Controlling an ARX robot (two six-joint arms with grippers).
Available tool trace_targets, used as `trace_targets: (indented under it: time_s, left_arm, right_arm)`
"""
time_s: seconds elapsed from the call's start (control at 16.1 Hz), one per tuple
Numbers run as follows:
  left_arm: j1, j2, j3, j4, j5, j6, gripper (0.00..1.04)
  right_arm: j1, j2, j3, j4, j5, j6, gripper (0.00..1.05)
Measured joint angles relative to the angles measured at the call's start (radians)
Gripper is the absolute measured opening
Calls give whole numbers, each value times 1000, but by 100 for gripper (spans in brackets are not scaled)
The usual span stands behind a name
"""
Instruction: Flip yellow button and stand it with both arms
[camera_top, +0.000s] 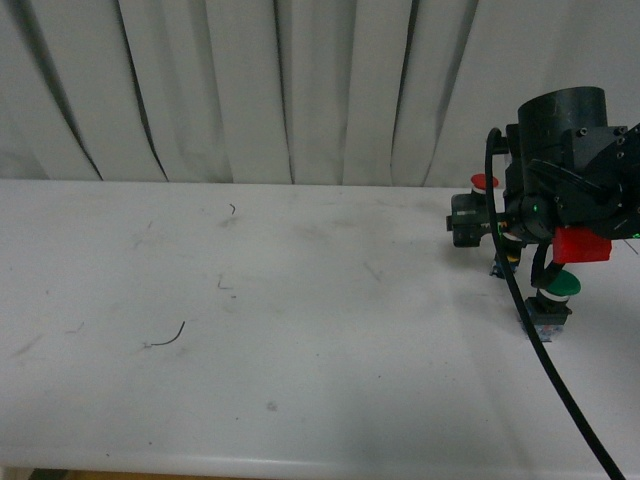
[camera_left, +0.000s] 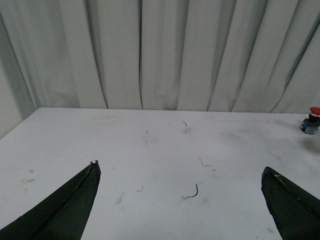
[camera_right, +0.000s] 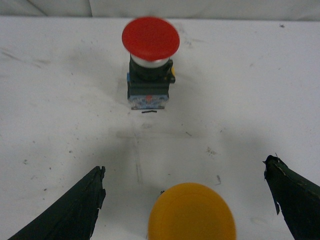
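Your right gripper (camera_right: 185, 200) has its jaws spread wide, and the yellow button (camera_right: 192, 212) sits between them on the bench (camera_right: 60, 100), touching neither. Beyond stands the red button (camera_right: 150, 60). Your left gripper (camera_left: 180, 200) also gapes wide over bare bench.

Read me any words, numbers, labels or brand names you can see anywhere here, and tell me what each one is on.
No text can be read in any view.
Red button: its block carries a pale patterned sticker, too blurred to read.
Green button: base markings too small to make out.
Yellow button: plain cap, no marking visible.
Red tag on the right arm: no lettering visible.
Table and curtain: only scuffs and folds.
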Motion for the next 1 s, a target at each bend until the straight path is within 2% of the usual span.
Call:
trace_targets:
  time_s: [0.19, 0.25, 0.31, 0.37, 0.44, 0.56, 0.62, 0.69, 0.75, 1.0]
  left_arm:
    - [0, 0, 0, 0, 0, 0, 98]
    - [0, 0, 0, 0, 0, 0, 98]
    - [0, 0, 0, 0, 0, 0, 98]
    - [0, 0, 0, 0, 0, 0, 98]
    - [0, 0, 0, 0, 0, 0, 98]
    - [0, 0, 0, 0, 0, 0, 98]
    - [0, 0, 0, 0, 0, 0, 98]
    - [0, 0, 0, 0, 0, 0, 98]
    - [0, 0, 0, 0, 0, 0, 98]
    - [0, 0, 0, 0, 0, 0, 98]
  right_arm:
    - [-34, -173, -129, 119, -53, 29, 98]
    - [-72, -336, -283, 248, -113, 63, 98]
    - [-130, -566, -584, 562, -251, 8, 80]
    - [-150, -752, -760, 555, -282, -18, 67]
    - [-159, -874, -858, 517, -283, -27, 60]
    - [-159, -1245, -1143, 483, -286, -43, 30]
    - [-159, -1297, -1194, 485, -286, -45, 17]
    - [-159, -1318, -1221, 484, -286, -45, 9]
    - [-159, -1350, -1260, 477, -286, -47, 2]
    - [-159, -1432, -1317, 463, -286, -49, 2]
